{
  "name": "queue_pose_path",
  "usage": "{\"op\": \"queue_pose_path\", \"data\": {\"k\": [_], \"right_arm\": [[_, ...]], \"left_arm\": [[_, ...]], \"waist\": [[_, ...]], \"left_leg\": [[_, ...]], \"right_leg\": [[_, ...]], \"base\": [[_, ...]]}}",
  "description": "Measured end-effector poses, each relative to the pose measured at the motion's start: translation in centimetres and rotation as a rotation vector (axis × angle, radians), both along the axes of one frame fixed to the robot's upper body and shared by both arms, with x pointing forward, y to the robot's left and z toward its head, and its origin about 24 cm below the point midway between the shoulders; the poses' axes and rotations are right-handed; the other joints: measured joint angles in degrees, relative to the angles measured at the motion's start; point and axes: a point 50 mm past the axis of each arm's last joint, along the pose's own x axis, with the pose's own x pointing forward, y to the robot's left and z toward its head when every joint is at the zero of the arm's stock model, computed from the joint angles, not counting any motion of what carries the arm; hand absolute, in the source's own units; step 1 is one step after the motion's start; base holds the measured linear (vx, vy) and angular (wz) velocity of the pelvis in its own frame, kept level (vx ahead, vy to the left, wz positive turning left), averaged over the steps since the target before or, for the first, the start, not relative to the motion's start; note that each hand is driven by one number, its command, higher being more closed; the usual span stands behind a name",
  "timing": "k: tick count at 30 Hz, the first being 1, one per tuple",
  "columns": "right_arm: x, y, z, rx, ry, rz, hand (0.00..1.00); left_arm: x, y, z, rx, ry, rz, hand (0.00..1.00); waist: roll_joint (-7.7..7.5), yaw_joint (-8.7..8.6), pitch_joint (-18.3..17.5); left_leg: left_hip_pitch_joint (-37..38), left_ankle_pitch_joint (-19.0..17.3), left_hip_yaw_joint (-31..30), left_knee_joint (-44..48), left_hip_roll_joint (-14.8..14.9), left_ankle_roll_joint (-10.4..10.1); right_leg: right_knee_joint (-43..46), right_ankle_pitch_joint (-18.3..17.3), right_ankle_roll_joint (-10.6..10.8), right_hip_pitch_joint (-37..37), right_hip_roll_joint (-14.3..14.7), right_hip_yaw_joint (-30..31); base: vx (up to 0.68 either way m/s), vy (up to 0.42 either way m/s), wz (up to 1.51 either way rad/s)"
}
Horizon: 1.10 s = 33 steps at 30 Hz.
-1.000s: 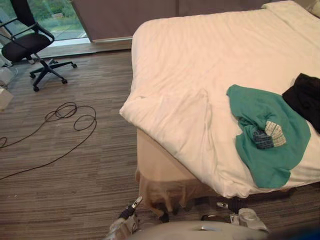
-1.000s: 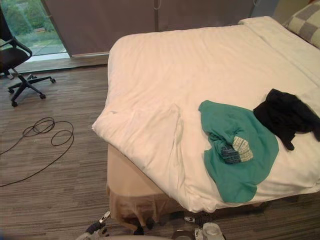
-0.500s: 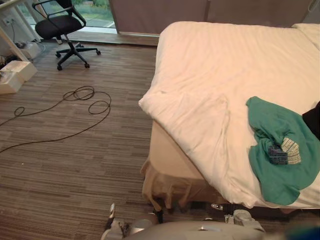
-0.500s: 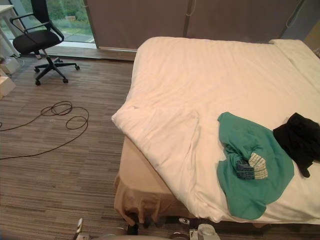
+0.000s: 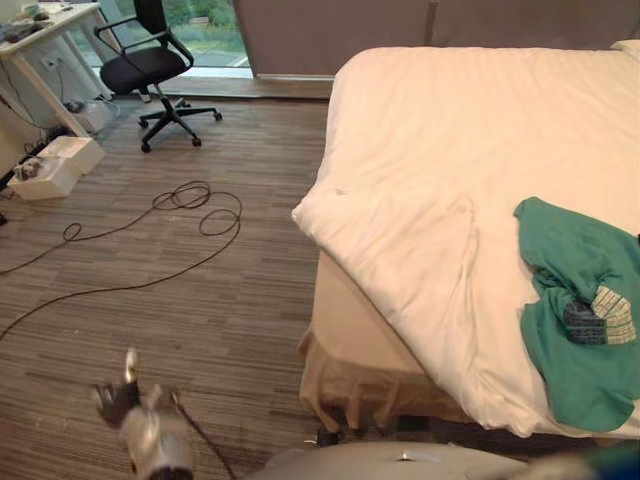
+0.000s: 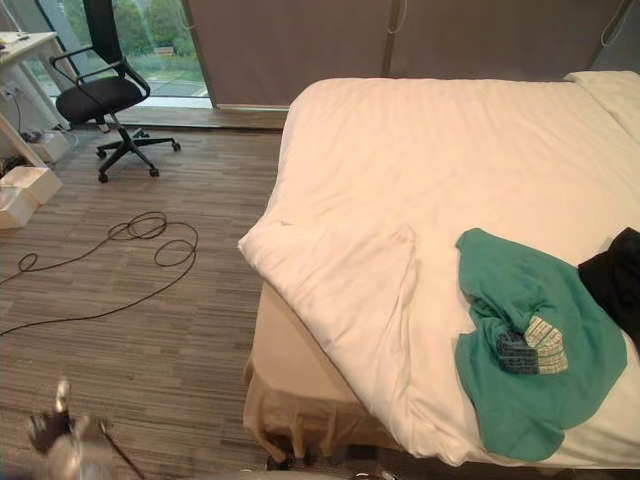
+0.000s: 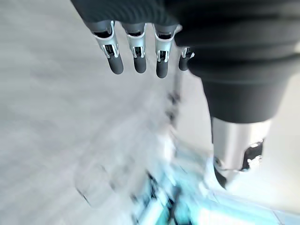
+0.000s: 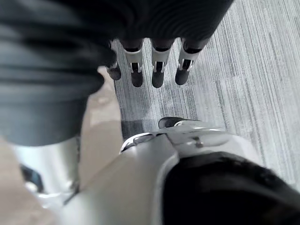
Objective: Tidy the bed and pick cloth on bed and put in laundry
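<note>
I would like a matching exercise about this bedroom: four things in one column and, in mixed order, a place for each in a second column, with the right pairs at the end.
Things
1. green cloth
2. black cloth
3. office chair
4. left hand

Places
a. on the floor by the window
b. over the floor, left of the bed
c. on the bed, at the right eye view's right edge
d. on the bed, beside the duvet's folded-back corner

Pairs: 1-d, 2-c, 3-a, 4-b
</note>
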Motion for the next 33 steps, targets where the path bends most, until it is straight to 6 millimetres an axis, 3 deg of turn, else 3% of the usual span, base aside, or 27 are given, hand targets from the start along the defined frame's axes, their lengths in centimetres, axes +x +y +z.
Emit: {"op": "queue_pose_path", "data": {"k": [1, 2, 3, 4, 5, 6, 9, 11, 15, 24, 26, 30, 33], "right_arm": [[0.1, 0.1, 0.0, 0.002, -0.003, 0.001, 0.00], [0.0, 0.2, 0.0, 0.012, 0.001, -0.017, 0.00], [-0.2, 0.2, 0.0, 0.011, 0.007, -0.027, 0.00], [-0.4, 0.3, -0.1, 0.015, 0.011, -0.039, 0.00], [-0.4, 0.3, -0.1, 0.015, 0.011, -0.043, 0.00], [-0.6, 0.2, -0.1, 0.013, 0.011, -0.046, 0.00], [-0.7, -0.2, 0.0, -0.005, 0.006, -0.054, 0.00], [-1.1, -0.3, 0.0, -0.010, 0.008, -0.064, 0.00], [-2.9, -0.7, 0.0, -0.019, 0.038, -0.133, 0.00], [-4.1, -0.9, 0.1, -0.018, 0.075, -0.157, 0.00], [-4.0, -1.0, 0.1, -0.019, 0.075, -0.156, 0.00], [-3.9, -1.2, 0.1, -0.025, 0.071, -0.152, 0.00], [-3.5, -1.5, 0.2, -0.033, 0.058, -0.148, 0.00]], "left_arm": [[0.8, -0.2, 0.5, 0.043, 0.025, -0.019, 0.00], [3.8, -2.1, 2.7, 0.204, 0.037, -0.114, 0.00], [4.8, -3.3, 5.2, 0.555, 0.064, -0.166, 0.00], [6.5, -4.6, 9.2, 0.810, -0.037, -0.266, 0.00], [7.1, -5.0, 10.5, 0.880, -0.073, -0.304, 0.00], [8.8, -5.6, 14.6, 1.026, -0.172, -0.417, 0.00], [10.1, -3.8, 17.0, 0.910, -0.243, -0.499, 0.00], [10.5, -4.2, 17.2, 0.923, -0.249, -0.561, 0.00], [12.1, -7.5, 16.7, 1.001, -0.207, -0.786, 0.00], [14.1, -12.9, 12.9, 0.997, -0.009, -1.192, 0.00], [14.5, -13.8, 12.2, 1.000, 0.031, -1.254, 0.00], [14.7, -14.7, 10.5, 1.021, 0.147, -1.347, 0.00], [14.7, -15.1, 8.3, 1.020, 0.297, -1.424, 0.00]], "waist": [[-0.07, -0.20, 0.0], [0.01, -0.31, -0.1], [-0.17, -0.33, -0.2], [-0.31, -0.02, -0.3], [-0.30, -0.07, -0.3], [0.22, -0.65, -1.0], [1.69, -1.99, -2.8], [1.83, -2.00, -2.8], [1.86, -3.04, -2.8], [3.38, -5.35, -3.3], [3.82, -6.23, -3.3], [4.37, -6.40, -3.0], [5.22, -7.52, -2.5]], "left_leg": [[0.0, 0.0, 0.1, 0.0, 0.0, 0.0], [0.3, 0.0, 1.1, 0.3, 0.6, -0.1], [0.8, 0.0, 2.2, 0.4, 1.6, -0.3], [1.6, 0.0, 3.2, 0.4, 2.7, -0.6], [1.9, 0.1, 3.3, 0.4, 3.0, -0.8], [2.7, 0.6, 4.5, 0.4, 4.3, -1.5], [3.2, 0.4, 7.6, 0.4, 5.5, -2.0], [3.5, 0.5, 8.7, 0.4, 5.7, -2.1], [3.8, 0.5, 9.8, 0.4, 6.8, -2.5], [3.9, 0.7, 12.7, 0.4, 8.9, -3.3], [3.9, 0.3, 12.8, 0.4, 9.3, -4.1], [3.8, 0.0, 14.1, 0.4, 9.4, -4.5], [3.7, -0.1, 14.3, 0.4, 9.2, -4.5]], "right_leg": [[0.0, -0.1, -0.2, -0.1, 0.1, 0.2], [0.1, 0.7, -1.8, -0.1, 1.1, 2.0], [0.4, 1.1, -2.4, -0.2, 1.8, 3.8], [1.3, 1.4, -3.0, -0.3, 2.7, 5.5], [1.8, 1.6, -3.2, -0.3, 3.0, 6.0], [3.8, 2.1, -3.8, -0.7, 3.6, 7.2], [3.7, 2.9, -4.2, -1.4, 4.8, 10.4], [3.3, 2.9, -4.2, -1.5, 5.0, 11.4], [3.1, 3.0, -4.3, -1.6, 6.1, 12.7], [5.2, 3.9, -4.7, -4.4, 8.2, 15.8], [5.2, 3.9, -4.7, -4.5, 8.5, 15.8], [5.2, 4.0, -4.5, -5.4, 8.7, 16.8], [5.2, 4.3, -4.0, -6.0, 8.7, 17.5]], "base": [[0.18, -0.045, -0.10], [0.18, -0.039, -0.17], [0.19, -0.043, -0.29], [0.11, -0.034, -0.25], [0.09, -0.056, -0.20], [0.05, -0.042, -0.12], [0.06, -0.047, -0.41], [0.04, -0.052, -0.34], [0.03, -0.060, -0.16], [0.00, -0.032, -0.21], [-0.01, -0.005, -0.03], [-0.04, 0.006, -0.20], [-0.05, 0.010, -0.15]]}}
